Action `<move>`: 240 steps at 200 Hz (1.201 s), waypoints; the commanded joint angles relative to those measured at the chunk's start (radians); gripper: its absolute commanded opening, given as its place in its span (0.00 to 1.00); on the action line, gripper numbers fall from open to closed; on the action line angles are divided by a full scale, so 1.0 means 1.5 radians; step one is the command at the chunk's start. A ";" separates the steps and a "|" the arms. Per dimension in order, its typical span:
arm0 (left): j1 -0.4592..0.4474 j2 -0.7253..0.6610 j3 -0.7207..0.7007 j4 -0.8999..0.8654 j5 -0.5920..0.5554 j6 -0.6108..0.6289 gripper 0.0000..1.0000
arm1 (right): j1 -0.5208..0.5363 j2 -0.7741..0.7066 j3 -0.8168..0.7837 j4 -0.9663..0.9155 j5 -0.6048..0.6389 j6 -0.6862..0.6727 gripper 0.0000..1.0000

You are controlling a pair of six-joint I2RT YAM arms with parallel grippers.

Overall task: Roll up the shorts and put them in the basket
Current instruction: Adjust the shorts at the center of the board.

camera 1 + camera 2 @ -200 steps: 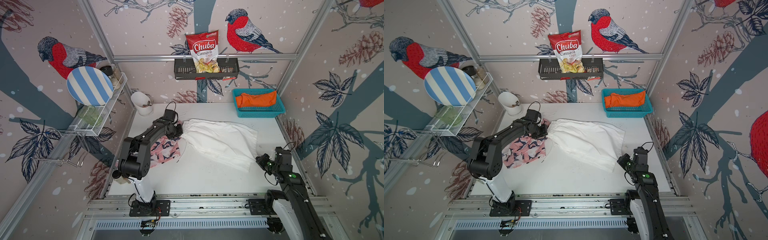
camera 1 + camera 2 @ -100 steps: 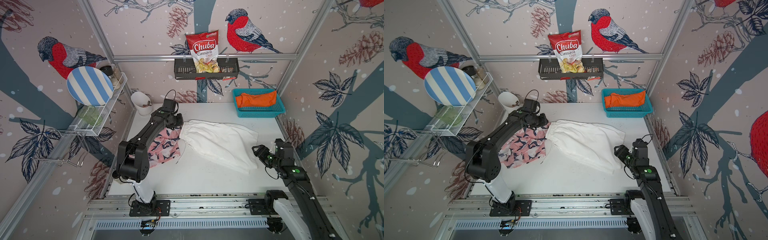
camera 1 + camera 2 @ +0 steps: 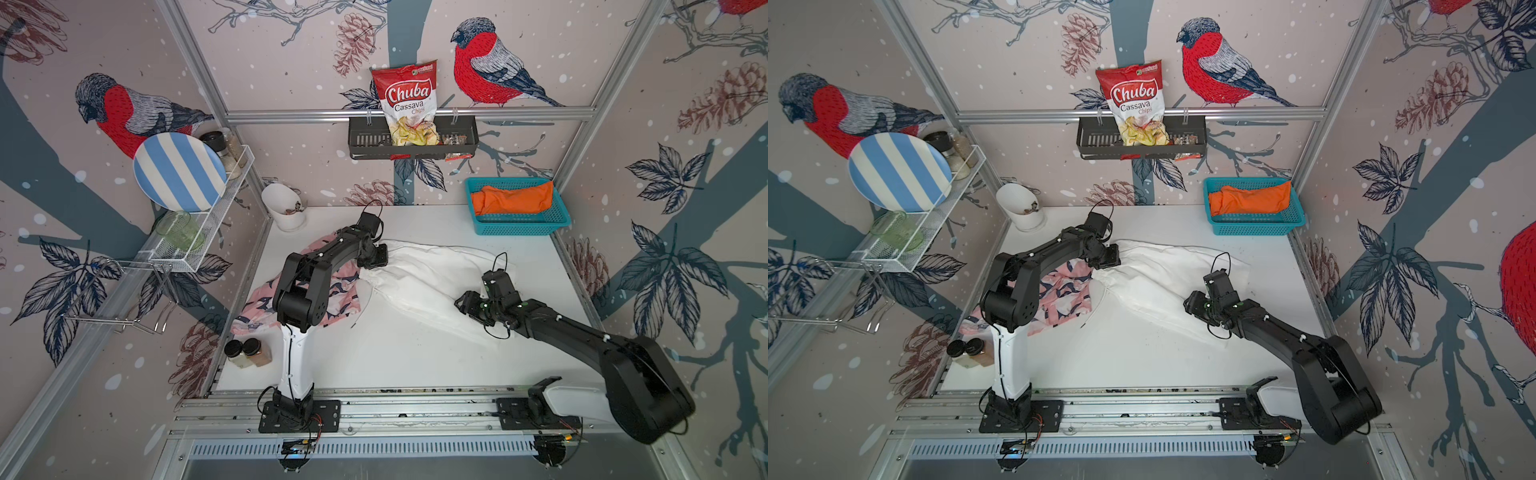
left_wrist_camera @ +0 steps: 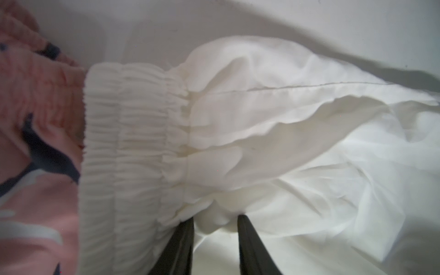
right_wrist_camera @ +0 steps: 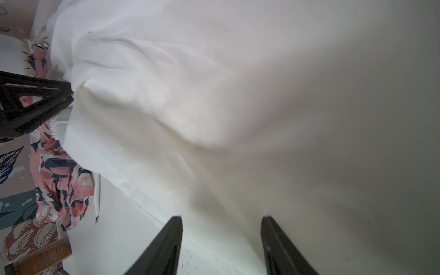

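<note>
On the bench [image 3: 395,357], centre: white shorts [image 3: 432,282], spread flat and unrolled. The waistband touches the pink patterned shorts [image 3: 340,291], which lie crumpled alongside.

Left tool [image 4: 215,217]: at the elastic waistband, jaws apart, with a pucker of cloth bulging between the tips but not visibly pinched.

Right tool [image 5: 221,217]: low over the leg end, jaws wide apart, empty.

Likely reason: one tool at each end, to square the cloth before rolling.

Back corner: orange shorts [image 3: 513,199], bundled in a teal basket [image 3: 519,227], apparently finished.

Rolling of the white pair has not yet begun.
</note>
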 commanded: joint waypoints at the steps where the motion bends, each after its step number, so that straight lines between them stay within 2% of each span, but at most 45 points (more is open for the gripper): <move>1: -0.001 -0.015 -0.048 0.040 0.022 -0.011 0.35 | -0.037 0.065 -0.003 0.074 -0.015 -0.015 0.55; 41: -0.015 -0.083 -0.186 0.105 0.045 -0.030 0.35 | -0.118 0.206 0.050 0.109 -0.059 -0.065 0.48; 65: -0.020 -0.134 -0.283 0.144 0.061 -0.053 0.35 | -0.124 0.269 0.123 0.095 -0.061 -0.093 0.46; 88: -0.051 -0.192 -0.377 0.183 0.064 -0.088 0.35 | -0.123 0.325 0.194 0.092 -0.069 -0.111 0.46; 126: -0.155 -0.286 -0.493 0.233 0.040 -0.175 0.37 | -0.104 0.432 0.347 0.065 -0.073 -0.165 0.49; 157: -0.247 -0.358 -0.586 0.289 0.020 -0.264 0.37 | -0.076 0.515 0.475 0.049 -0.115 -0.206 0.49; 185: -0.328 -0.383 -0.586 0.315 -0.004 -0.320 0.35 | -0.062 0.561 0.580 0.025 -0.151 -0.240 0.47; 200: -0.354 -0.411 -0.558 0.300 -0.018 -0.323 0.36 | -0.065 0.548 0.607 -0.002 -0.132 -0.251 0.47; 218: -0.359 -0.460 -0.515 0.232 -0.052 -0.308 0.37 | -0.073 0.502 0.610 -0.044 -0.088 -0.261 0.47; 240: -0.352 -0.503 -0.455 0.115 -0.150 -0.274 0.40 | -0.066 0.421 0.576 -0.080 -0.051 -0.270 0.48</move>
